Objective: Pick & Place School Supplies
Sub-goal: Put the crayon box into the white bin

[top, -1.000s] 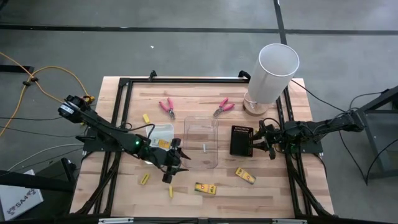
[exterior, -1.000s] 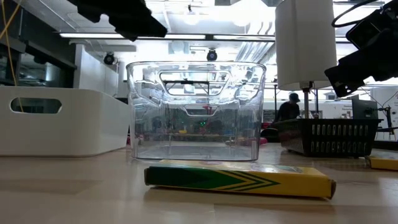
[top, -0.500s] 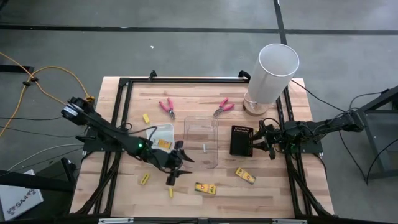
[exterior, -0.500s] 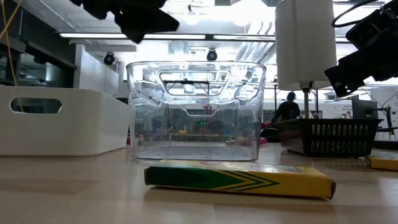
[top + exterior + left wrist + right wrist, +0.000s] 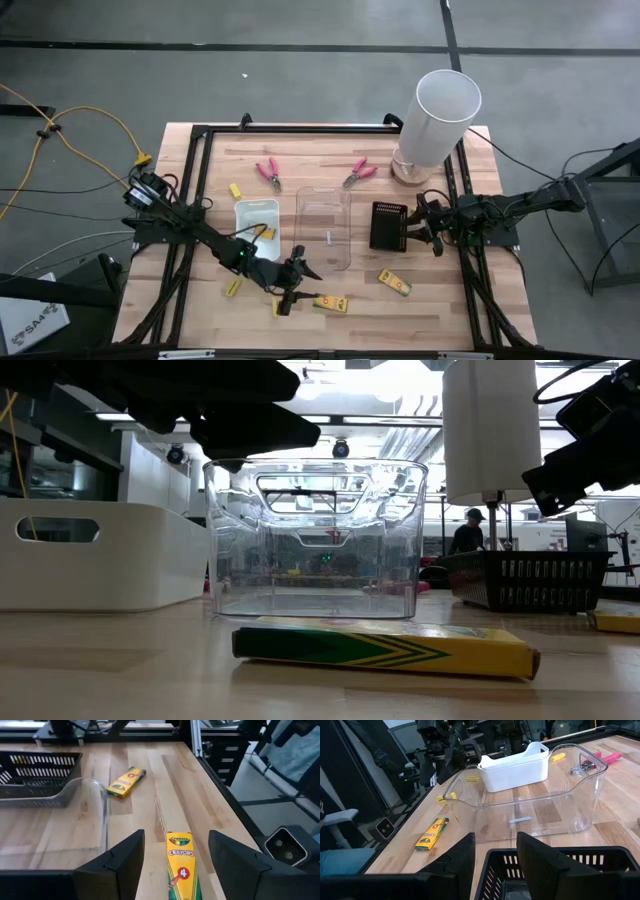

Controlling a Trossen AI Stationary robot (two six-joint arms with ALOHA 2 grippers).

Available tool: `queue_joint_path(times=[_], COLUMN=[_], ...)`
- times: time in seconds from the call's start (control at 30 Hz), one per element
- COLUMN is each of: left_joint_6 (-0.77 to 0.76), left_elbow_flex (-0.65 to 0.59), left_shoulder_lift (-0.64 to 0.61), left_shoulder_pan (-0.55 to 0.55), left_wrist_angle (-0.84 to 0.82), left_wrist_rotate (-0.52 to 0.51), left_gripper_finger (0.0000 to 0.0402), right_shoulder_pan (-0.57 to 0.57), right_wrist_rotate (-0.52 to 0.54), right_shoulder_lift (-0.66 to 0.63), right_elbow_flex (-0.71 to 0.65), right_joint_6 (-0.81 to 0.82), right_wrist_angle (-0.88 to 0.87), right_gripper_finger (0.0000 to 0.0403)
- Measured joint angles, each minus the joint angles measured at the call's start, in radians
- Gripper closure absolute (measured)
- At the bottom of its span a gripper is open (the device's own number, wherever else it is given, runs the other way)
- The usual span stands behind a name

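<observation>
Yellow crayon box [image 5: 181,869] flat on the wooden counter [image 5: 300,162], near its front edge, framed between the spread fingers [image 5: 125,865] of the left gripper [image 5: 297,283], poised well above and not touching. Second yellow box [image 5: 394,283] lying farther right along the front, well apart from the first; same box visible beyond the clear tray [image 5: 325,226] in the left wrist view. Small yellow sticks scattered around: one [image 5: 235,190] behind the white tray [image 5: 255,216], one [image 5: 232,288] at the front left. Two pink-handled pliers [image 5: 268,173] and [image 5: 360,171] resting at the back of the counter, either side of the clear tray's far end. White tray and clear tray side by side at centre, a small pale piece [image 5: 522,820] on the clear tray's floor. Black slatted basket [image 5: 387,225] just right of the clear tray, with the right gripper [image 5: 412,232] parked at its right edge, fingers [image 5: 457,862] parted in the air above the basket, no visible squeeze. Tall white cylinder [image 5: 437,118] upright at the back right corner. Person [image 5: 463,532] visible far off in the room behind.
</observation>
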Motion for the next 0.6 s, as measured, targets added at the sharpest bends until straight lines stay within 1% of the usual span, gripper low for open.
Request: queue_joint_path(times=[0.27,0.43,0.6], left_joint_6=[0.009,0.116,0.165], left_elbow_flex=[0.003,-0.002,-0.002], left_shoulder_lift=[0.030,0.037,0.037], left_shoulder_pan=[-0.054,-0.100,-0.125], left_wrist_angle=[0.009,0.006,0.015], left_wrist_rotate=[-0.097,-0.200,-0.278], left_gripper_finger=[0.0190,0.0190,0.0190], right_shoulder_pan=[0.000,0.000,0.000], right_wrist_rotate=[0.000,0.000,0.000], right_shoulder_lift=[0.000,0.000,0.000], right_elbow_flex=[0.000,0.000,0.000], right_joint_6=[0.000,0.000,0.000], right_wrist_angle=[0.000,0.000,0.000], right_gripper_finger=[0.0266,0.0266,0.0266])
